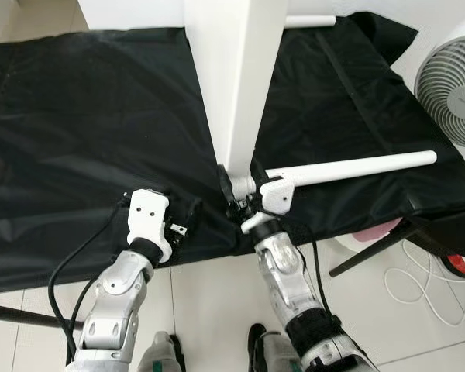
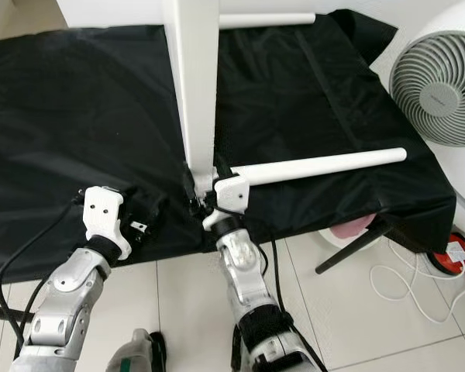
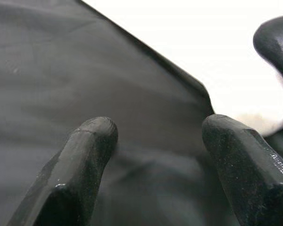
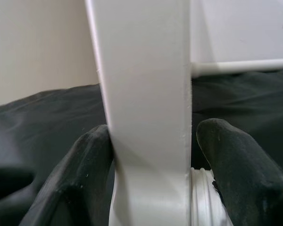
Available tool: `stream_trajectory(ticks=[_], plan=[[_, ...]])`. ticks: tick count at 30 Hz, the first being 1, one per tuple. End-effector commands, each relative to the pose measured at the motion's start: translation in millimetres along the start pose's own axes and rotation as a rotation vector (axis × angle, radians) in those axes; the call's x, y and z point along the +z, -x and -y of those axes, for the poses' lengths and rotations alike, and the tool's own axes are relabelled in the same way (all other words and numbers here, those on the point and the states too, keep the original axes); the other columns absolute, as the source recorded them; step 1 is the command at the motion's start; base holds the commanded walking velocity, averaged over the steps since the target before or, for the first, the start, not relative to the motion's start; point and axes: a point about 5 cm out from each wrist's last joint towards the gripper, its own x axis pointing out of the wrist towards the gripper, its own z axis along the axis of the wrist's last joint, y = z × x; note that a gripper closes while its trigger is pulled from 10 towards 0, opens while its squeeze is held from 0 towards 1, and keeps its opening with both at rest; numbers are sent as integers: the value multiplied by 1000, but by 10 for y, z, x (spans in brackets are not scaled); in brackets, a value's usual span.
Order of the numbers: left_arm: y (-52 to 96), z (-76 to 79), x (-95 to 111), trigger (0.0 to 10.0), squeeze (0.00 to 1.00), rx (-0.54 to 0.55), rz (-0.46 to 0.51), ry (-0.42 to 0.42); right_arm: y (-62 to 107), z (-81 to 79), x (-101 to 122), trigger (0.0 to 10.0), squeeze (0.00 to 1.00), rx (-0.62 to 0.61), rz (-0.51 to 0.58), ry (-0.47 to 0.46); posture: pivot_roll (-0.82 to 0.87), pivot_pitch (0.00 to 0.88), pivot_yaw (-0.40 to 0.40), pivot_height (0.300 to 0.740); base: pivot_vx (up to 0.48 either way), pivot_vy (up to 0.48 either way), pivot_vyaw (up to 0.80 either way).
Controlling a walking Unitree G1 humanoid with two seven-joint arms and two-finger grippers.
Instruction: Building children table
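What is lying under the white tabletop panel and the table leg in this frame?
A black cloth spreads beneath the upright white tabletop panel and the table leg. The right gripper is open around the panel's lower edge. What the cloth covers is hidden.

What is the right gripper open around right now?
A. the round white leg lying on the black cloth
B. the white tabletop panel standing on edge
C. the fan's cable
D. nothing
B. In the right wrist view the right gripper has its fingers on either side of the upright white tabletop panel; the round leg juts out sideways beside it.
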Motion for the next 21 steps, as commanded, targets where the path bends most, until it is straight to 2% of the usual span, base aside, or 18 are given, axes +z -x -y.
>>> stream_trajectory(ticks=[1,5,9,12,18,21], plan=[[-20,61,29,10000,0,-30,8,7,90,66,49,10000,0,-7,3,40,-20,189,47,740,0,0,0],[-50,88,68,10000,0,-44,21,6,132,149,107,10000,0,-49,7,52,-22,187,45,740,0,0,0],[-59,85,87,10000,0,-47,27,5,152,165,177,10000,0,-47,13,41,-27,182,51,740,0,0,0],[-60,77,88,10000,0,-50,28,2,97,127,331,10000,0,-38,61,9,-30,174,57,740,0,0,0],[-65,72,84,10000,0,-54,25,-4,60,91,435,10000,0,-27,79,-12,-30,169,60,740,0,0,0],[-60,72,85,10000,0,-59,24,-9,62,64,494,10000,0,-19,72,-51,-30,163,61,740,0,0,0]])
